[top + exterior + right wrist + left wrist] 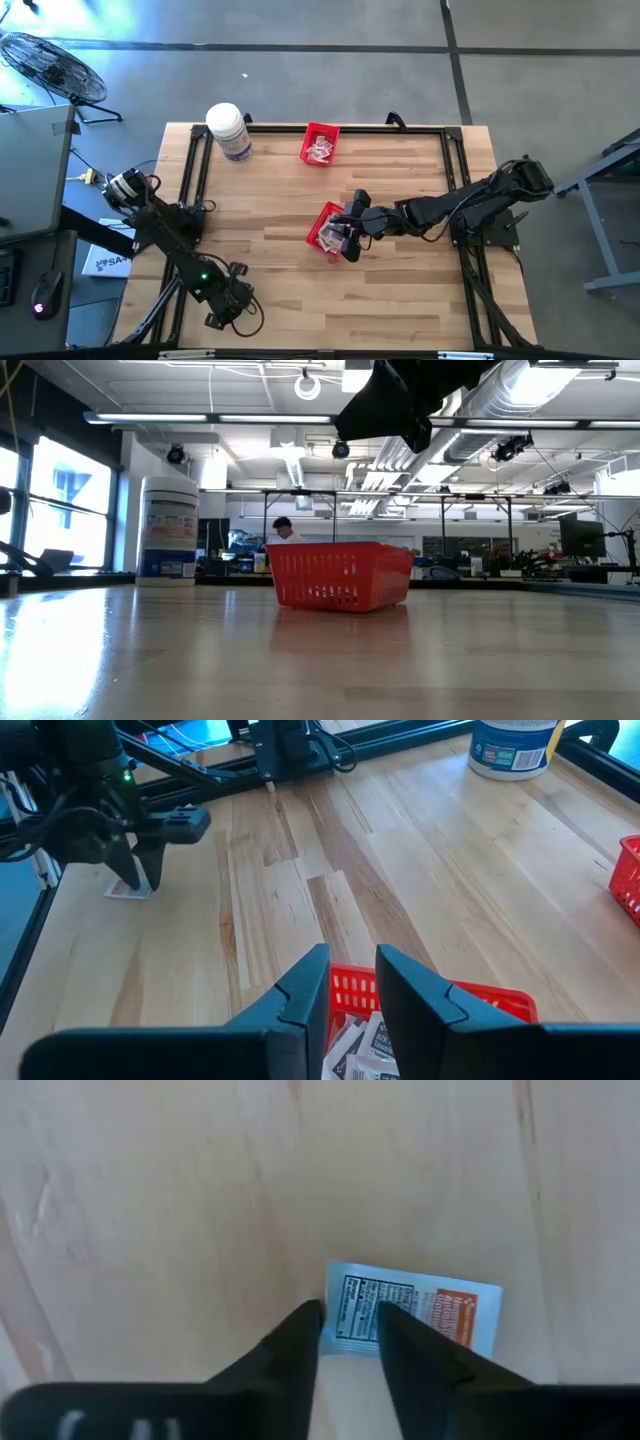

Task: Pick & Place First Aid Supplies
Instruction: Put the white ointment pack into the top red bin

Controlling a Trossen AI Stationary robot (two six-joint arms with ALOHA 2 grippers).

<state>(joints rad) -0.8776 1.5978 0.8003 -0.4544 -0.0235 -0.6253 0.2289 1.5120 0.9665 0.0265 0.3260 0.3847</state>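
Straddling a small flat white packet with dark print and an orange panel at the wooden table's seven o'clock corner, the left gripper is standing slightly open, fingers touching its edge. The right gripper is hovering, narrowly parted and empty, over the red mesh basket of packets at centre.

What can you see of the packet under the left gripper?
The small flat rectangular packet lies flat on the light wooden table near its front left corner, alone. It looks like a glossy sachet: white-blue with a black-print panel and an orange block. The left gripper stands over one end, fingers straddling its edge, narrowly apart; a firm grip is not evident.
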